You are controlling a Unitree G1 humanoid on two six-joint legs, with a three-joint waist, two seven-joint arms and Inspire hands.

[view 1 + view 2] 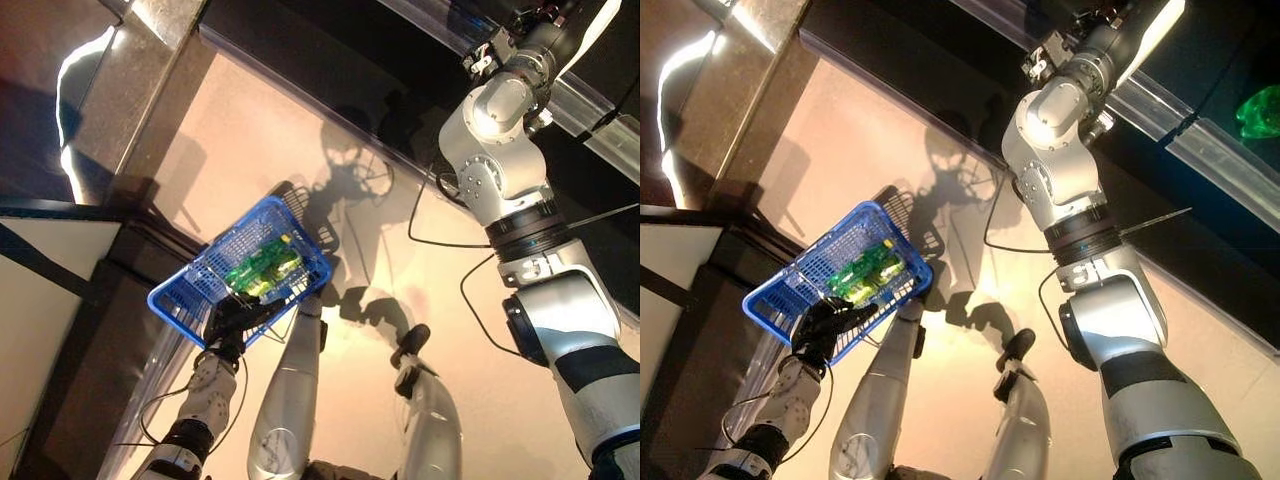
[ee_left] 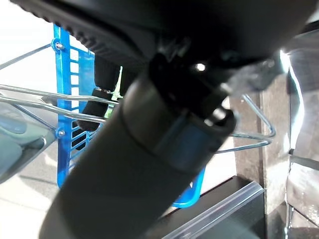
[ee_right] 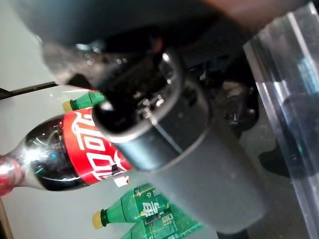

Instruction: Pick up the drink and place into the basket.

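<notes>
Left hand gripping basket of green bottles.

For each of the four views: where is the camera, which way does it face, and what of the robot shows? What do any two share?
Left eye view: head camera, looking down at the blue basket with green bottles, gripped by the left hand.
Right eye view: same scene, slightly offset.
Left wrist view: along the left hand, curled on the wire handle.
Right wrist view: along the right hand, at a cola bottle.
Shared: both eyes and the left wrist view show the basket.

Blue basket, green bottles
</notes>
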